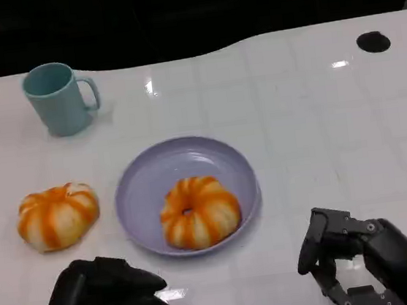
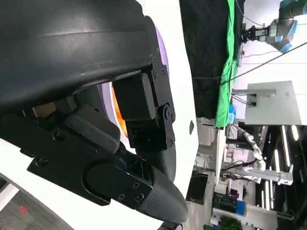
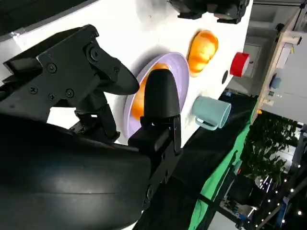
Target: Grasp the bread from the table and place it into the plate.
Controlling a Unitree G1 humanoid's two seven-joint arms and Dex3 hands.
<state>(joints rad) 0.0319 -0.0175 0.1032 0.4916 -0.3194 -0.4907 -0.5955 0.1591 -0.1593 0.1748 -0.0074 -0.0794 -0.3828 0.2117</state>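
Note:
A round orange-and-white striped bread [image 1: 199, 212] lies inside the lilac plate [image 1: 181, 149] at the table's middle. A second bread of the same kind [image 1: 57, 216] sits on the white table left of the plate. My left hand [image 1: 102, 296] hovers low at the front left, below that bread, fingers spread and holding nothing. At the front right, my right hand [image 1: 355, 256] is off the plate with fingers nearly closed, empty. The right wrist view shows the plate [image 3: 178, 72], the bread in it [image 3: 136, 103] and the other bread [image 3: 202, 50] beyond my fingers [image 3: 160, 96].
A teal cup [image 1: 57, 98] stands at the back left, handle toward the right. A black round hole [image 1: 373, 42] marks the table's far right. The table's dark back edge runs along the top. A red cylinder [image 3: 240, 63] shows past the table's side.

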